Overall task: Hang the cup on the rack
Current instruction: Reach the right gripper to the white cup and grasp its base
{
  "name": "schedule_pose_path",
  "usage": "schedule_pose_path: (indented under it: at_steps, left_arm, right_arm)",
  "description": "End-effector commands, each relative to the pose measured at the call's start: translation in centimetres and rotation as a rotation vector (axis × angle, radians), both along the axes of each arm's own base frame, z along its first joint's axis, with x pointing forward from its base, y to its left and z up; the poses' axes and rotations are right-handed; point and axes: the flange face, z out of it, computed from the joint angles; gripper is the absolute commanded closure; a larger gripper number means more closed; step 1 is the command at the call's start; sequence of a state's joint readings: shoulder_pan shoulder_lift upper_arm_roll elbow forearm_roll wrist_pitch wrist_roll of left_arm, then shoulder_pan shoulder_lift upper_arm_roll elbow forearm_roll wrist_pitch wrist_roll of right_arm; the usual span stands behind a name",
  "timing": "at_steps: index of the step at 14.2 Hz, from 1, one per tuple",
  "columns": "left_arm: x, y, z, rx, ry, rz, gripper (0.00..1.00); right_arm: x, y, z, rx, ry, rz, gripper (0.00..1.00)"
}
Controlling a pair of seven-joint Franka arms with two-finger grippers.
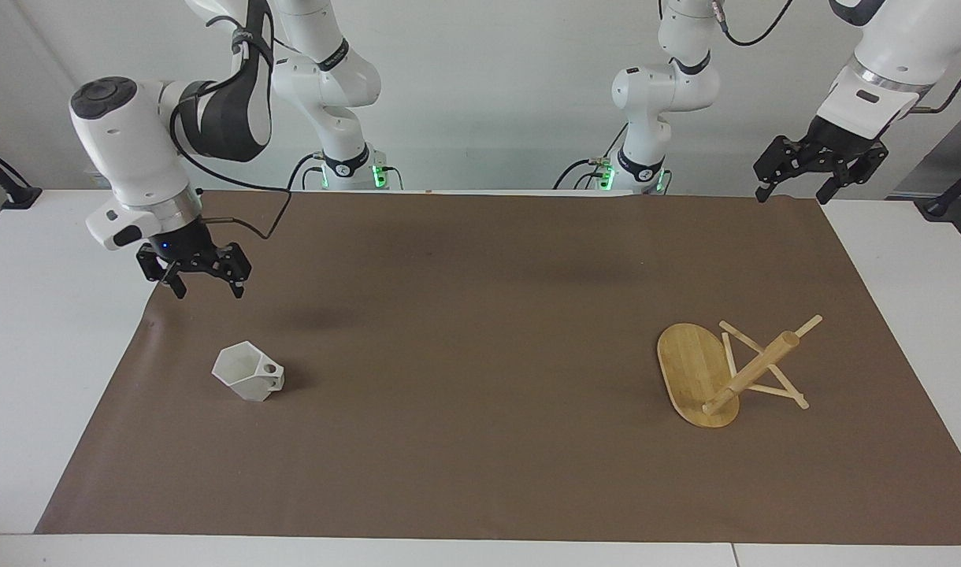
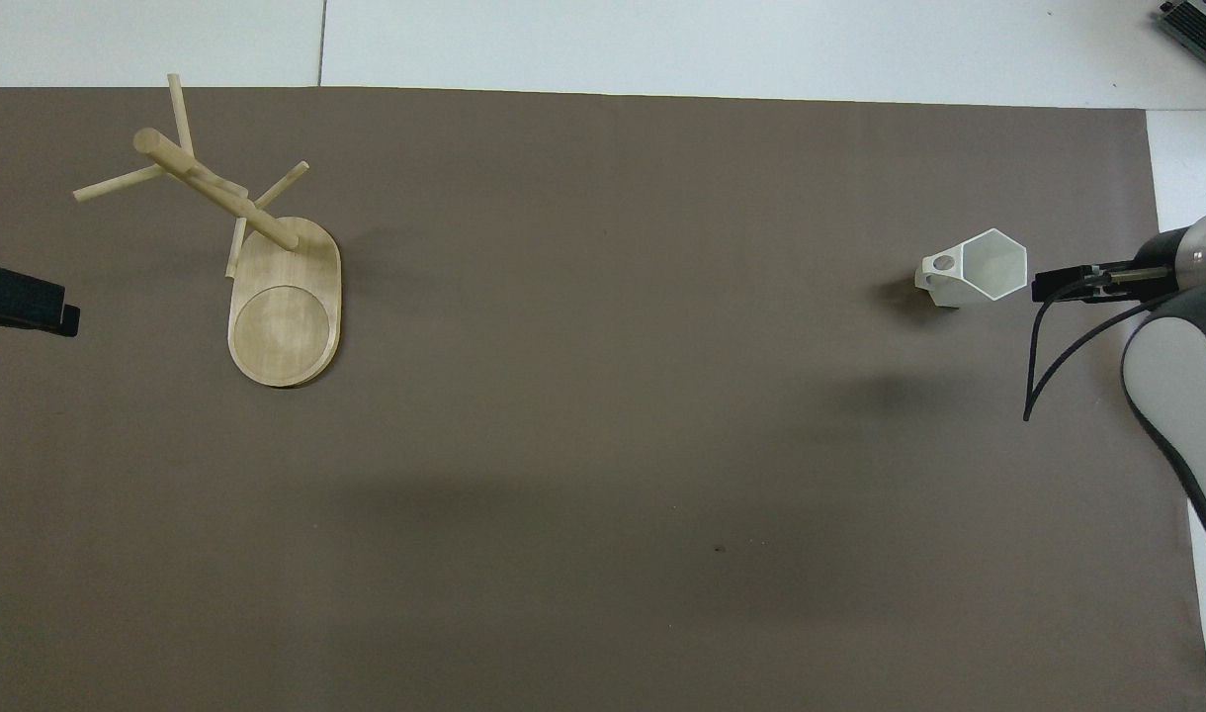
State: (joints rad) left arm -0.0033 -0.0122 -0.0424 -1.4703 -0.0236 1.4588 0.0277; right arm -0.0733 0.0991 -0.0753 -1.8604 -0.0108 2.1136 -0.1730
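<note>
The right gripper point(image 1: 205, 289), fingers apart and empty, is hanging over the brown mat point(image 1: 480, 260) near the small white faceted cup point(image 1: 248, 372), which is standing toward the right arm's end. The approach step is in hand, I judge; next it must lower around the cup. The light bamboo rack point(image 1: 729, 374) is standing well apart. The left gripper point(image 1: 788, 194) is waiting, fingers apart.

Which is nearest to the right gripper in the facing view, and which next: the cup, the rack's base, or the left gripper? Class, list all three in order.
Measured from the right gripper, raised over the mat's edge at the right arm's end:
1. The cup, on the mat at the same end.
2. The rack's base, toward the left arm's end.
3. The left gripper, waiting raised at the left arm's end.
</note>
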Motion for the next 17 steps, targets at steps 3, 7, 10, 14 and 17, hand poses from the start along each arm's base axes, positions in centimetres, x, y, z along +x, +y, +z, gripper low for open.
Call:
schedule_pose_path:
  at_steps: [3,7,10,14,17]
  left_arm:
    - [-0.8,0.5,0.0,-0.006,0.007,0.000,0.00]
    - [-0.8,0.4,0.0,-0.006,0.007,-0.001,0.00]
    - [-0.8,0.5,0.0,-0.006,0.007,0.000,0.00]
    - [-0.8,0.5,0.0,-0.006,0.007,0.000,0.00]
    - [-0.8,0.5,0.0,-0.006,0.007,0.000,0.00]
  right_arm:
    - [1.6,-2.1,-4.8,-0.010,-0.034,0.026,0.00]
    - [2.3,-2.3,-9.8,0.008,-0.080,0.003,0.00]
    - [2.8,-2.4,-12.5,0.028,-0.082,-0.019,0.00]
    - [3.0,-2.6,-13.1,0.032,-0.086,-0.019,0.00]
    - [3.1,-2.7,-12.9,0.026,-0.085,0.009,0.18]
